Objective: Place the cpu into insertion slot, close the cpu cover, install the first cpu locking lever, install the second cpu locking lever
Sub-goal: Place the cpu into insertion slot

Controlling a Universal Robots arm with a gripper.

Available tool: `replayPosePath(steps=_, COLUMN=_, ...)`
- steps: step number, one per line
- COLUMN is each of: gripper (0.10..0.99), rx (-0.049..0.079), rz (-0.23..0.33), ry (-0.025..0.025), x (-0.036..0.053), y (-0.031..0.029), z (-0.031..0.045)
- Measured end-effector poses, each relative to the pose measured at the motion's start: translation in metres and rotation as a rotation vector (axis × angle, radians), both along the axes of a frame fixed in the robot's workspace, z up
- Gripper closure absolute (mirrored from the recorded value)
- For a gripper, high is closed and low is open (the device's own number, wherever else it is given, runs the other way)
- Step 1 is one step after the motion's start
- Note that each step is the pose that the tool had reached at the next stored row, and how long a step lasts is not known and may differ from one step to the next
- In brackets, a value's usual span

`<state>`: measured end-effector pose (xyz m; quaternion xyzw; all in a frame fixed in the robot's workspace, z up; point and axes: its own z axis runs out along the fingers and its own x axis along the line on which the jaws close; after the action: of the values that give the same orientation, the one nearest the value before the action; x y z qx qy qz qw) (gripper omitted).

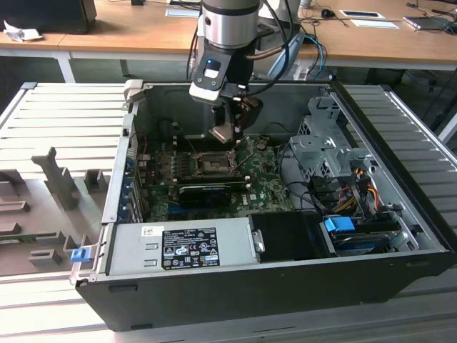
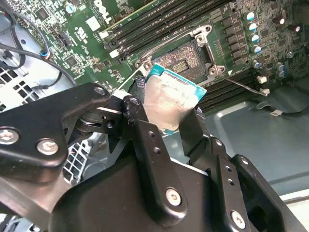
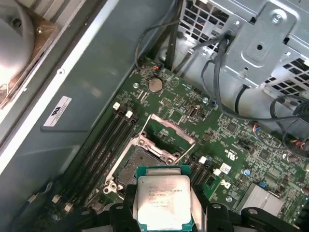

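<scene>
The open case (image 1: pixel 285 293) holds a grey power supply (image 1: pixel 178 246) and black card (image 1: pixel 207 191).

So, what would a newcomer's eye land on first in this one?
The cpu, silvery top up, is clamped between the fingers of the gripper and held above the green circuit board. Right beneath it sits the insertion slot, open and empty. In the exterior view the arm reaches down into an open computer case.

Grey slatted bench (image 1: pixel 64 107). Open black computer case (image 1: pixel 214 286) sits on it, centre. Grey plate with upright blocks (image 1: pixel 43 207) lies just beside the case, on the exterior view's left.
</scene>
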<state>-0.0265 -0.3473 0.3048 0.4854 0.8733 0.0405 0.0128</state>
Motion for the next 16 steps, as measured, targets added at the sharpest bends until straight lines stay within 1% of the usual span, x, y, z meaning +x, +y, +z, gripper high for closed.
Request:
replayPosePath(steps=3, gripper=0.557, rx=0.000, rz=-0.041, ry=0.0000, x=0.0000, y=0.0000, z=-0.0010)
replayPosePath(steps=16, gripper=0.557, rx=0.000, rz=-0.141, ry=0.0000, x=0.0000, y=0.0000, z=-0.0043)
